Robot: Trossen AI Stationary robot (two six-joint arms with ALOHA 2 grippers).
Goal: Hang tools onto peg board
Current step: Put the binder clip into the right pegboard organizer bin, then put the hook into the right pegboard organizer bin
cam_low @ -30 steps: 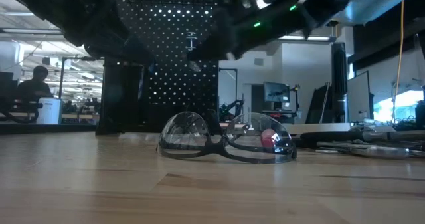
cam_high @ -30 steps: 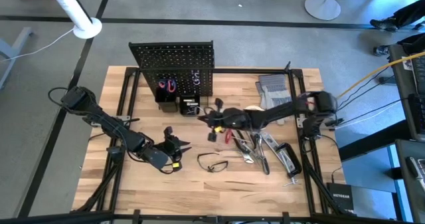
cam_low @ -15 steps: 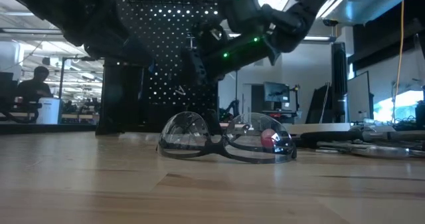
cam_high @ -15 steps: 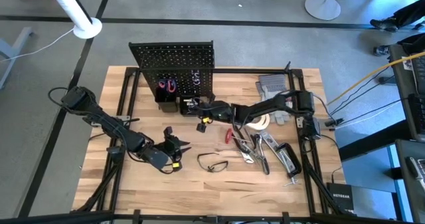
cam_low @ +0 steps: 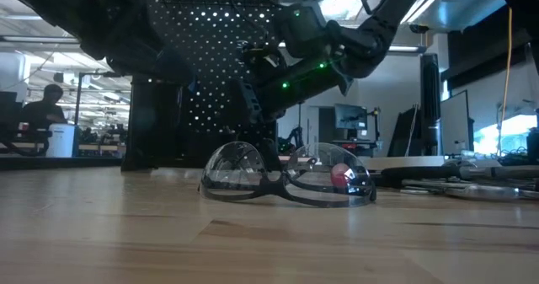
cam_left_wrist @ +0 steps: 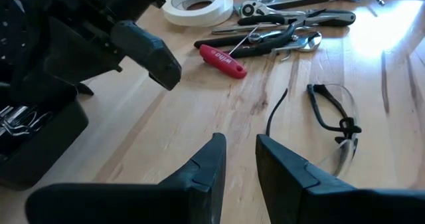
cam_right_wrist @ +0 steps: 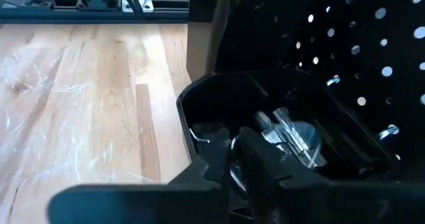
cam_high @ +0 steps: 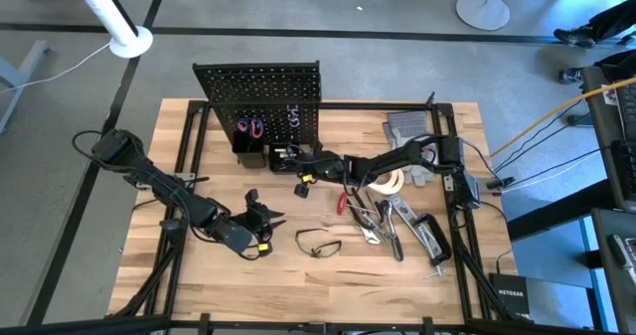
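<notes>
The black peg board (cam_high: 256, 91) stands upright at the table's far side, with small black bins on its front. My right gripper (cam_high: 286, 159) reaches across to the right-hand bin (cam_right_wrist: 199, 98) and hangs over its open top, fingers shut (cam_right_wrist: 234, 151). Silver metal pieces (cam_right_wrist: 292, 134) lie inside that bin. Red-handled cutters (cam_high: 250, 128) sit at the left bin. My left gripper (cam_high: 266, 216) waits open, well above the table's near left (cam_left_wrist: 240, 151). Safety glasses (cam_high: 318, 244) rest upside down on their brow frame. The tape roll (cam_high: 388, 183), red-handled screwdriver (cam_high: 348, 201) and silver level (cam_high: 432, 238) lie on the right. My right gripper comes at the bin from the table's right, its fingers slanting down over the open top. I cannot tell whether anything sits between the shut fingers or whether they touch the metal pieces in the bin.
Grey gloves (cam_high: 407, 131) lie at the far right. A heap of wrenches and pliers (cam_high: 393, 221) fills the right side. Bare wood lies at the near middle and near left. A seated person (cam_low: 42, 107) shows in the room beyond.
My right gripper has travelled from beside the tool heap toward the table's far left, up to the peg board's right bin, and has come lower over it. Most of the travel fell in the first half second. The glasses and other tools lie as before.
</notes>
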